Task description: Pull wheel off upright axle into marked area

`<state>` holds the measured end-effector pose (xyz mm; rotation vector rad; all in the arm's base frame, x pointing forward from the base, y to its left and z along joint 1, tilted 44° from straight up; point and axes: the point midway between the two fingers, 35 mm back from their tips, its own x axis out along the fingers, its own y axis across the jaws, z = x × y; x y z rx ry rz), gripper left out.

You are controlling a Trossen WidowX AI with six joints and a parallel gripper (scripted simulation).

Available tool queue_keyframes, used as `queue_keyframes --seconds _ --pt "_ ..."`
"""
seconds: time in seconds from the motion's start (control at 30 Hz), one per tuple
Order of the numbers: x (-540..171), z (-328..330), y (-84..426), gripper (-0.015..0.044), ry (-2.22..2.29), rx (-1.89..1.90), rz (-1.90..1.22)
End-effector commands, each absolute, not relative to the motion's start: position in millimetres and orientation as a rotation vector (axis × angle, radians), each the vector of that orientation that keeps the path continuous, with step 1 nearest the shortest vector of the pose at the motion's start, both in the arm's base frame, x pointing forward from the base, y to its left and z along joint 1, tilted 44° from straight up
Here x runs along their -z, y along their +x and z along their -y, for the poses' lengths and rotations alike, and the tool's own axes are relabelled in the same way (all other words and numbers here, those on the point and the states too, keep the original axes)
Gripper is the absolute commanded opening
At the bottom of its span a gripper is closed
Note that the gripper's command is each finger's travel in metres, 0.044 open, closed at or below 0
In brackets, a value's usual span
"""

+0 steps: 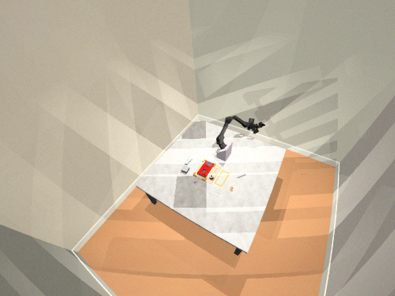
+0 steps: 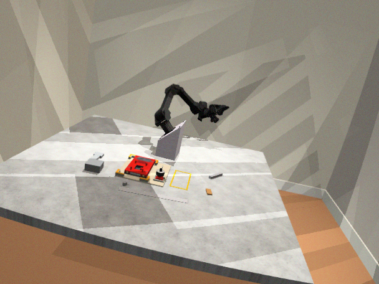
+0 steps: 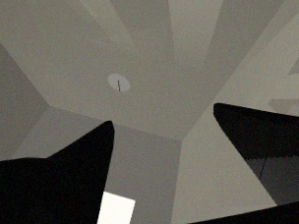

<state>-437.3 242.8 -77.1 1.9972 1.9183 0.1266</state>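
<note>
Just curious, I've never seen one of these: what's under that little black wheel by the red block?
The wheel sits on a small red base on the tan board. The axle through it is too small to make out.

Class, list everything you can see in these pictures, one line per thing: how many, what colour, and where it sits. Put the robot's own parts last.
Table: one, mottled grey-white, standing on an orange floor.
Board: one, tan, middle of the table.
Red block: one, red with yellow corner pieces, on the board.
Wheel: one, black, on an upright axle at the board's right end.
Marked area: one, yellow outline, just right of the board.
Grey box: one, left of the board.
Grey bar: one, right of the outline.
Orange piece: one, small, right of the outline and nearer the front.
Wedge stand: one, pale grey, behind the board, bearing the arm.
Arm: one, black, raised.
Gripper: one, black, open, high above the table's far edge, holding nothing.
</note>
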Motion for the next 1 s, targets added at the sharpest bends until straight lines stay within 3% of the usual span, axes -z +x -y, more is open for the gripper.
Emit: queue_keyframes --seconds 0.0,0.1,0.63,0.97 --pt "77.2 -243.5 -436.8 0.0374 1.999 -0.124 -1.917" --pt "79.9 -254.2 -429.0 0.03 2.028 -0.078 -1.903" --pt "97.3 -362.9 -327.6 0.03 2.321 0.304 -1.624" --pt "90.3 -418.5 -235.2 0.03 2.622 0.55 -1.36"
